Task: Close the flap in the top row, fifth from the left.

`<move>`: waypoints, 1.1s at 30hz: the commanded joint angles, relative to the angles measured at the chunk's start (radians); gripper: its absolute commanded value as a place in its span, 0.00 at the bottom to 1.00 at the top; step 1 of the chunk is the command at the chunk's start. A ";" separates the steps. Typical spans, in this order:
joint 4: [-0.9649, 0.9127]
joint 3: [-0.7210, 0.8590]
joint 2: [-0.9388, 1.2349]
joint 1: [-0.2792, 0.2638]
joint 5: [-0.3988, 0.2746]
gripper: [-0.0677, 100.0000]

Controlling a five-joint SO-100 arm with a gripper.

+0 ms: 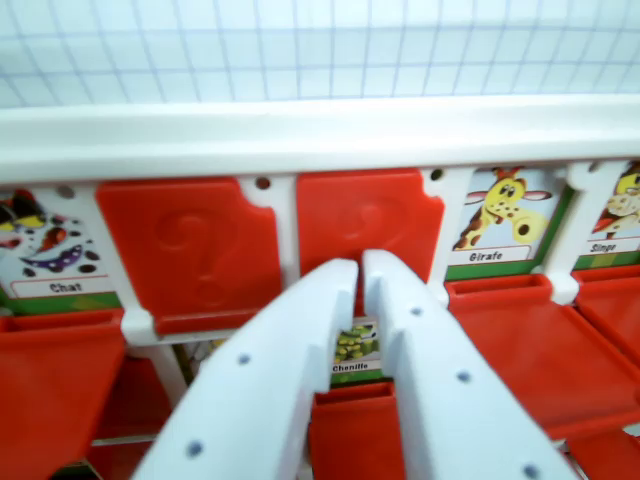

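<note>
Pincer (pixel 360 268) tips stood nearly together (a slim gap remained) against a raised red flap (pixel 368 230), above the Chenille card (pixel 352 350).

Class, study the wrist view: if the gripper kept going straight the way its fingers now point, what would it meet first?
Most likely the closed red flap just beyond the gripper, whose fingertips sit nearly together at that flap's middle. Depth is unclear, so they may already touch it.

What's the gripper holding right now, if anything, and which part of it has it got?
Nothing. The gripper is nearly shut on empty air, tips in front of a closed red flap.
</note>
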 commanded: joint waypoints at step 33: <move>0.534 0.278 1.069 -0.117 0.078 0.00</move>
